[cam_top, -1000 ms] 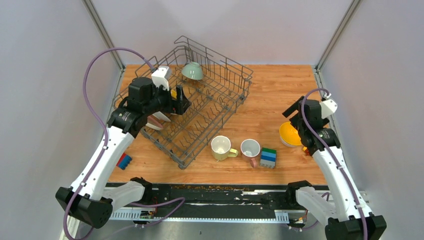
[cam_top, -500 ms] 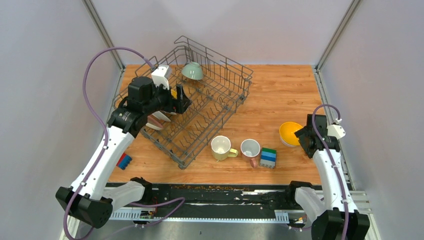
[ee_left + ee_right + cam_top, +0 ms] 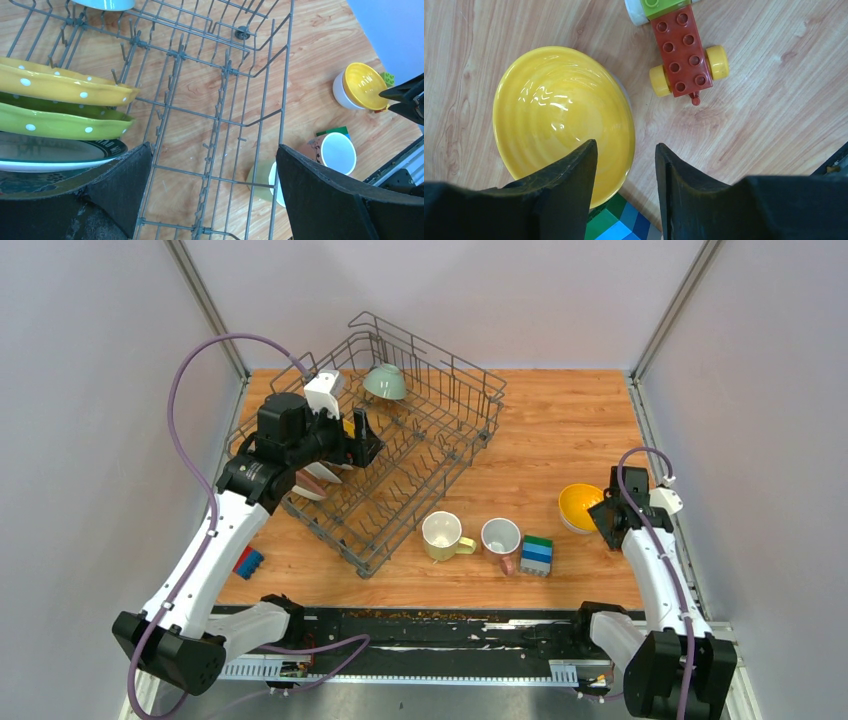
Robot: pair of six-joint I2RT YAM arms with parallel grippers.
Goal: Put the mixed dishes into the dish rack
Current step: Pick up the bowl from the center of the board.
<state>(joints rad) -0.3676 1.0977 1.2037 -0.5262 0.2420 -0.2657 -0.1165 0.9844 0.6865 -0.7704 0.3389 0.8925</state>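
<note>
The right arm has dropped low and pulled back, and the right tool (image 3: 625, 147) has gone from wide to narrow. One finger is over the inside of the yellow bowl (image 3: 554, 115). The other is just outside its rim, with a gap left. The bowl sits on the bench (image 3: 560, 420), well apart from the dish rack (image 3: 440, 430). The left tool (image 3: 212, 150) has not moved. It hangs wide open over the rack, holding nothing, beside the plates (image 3: 60, 87).
</note>
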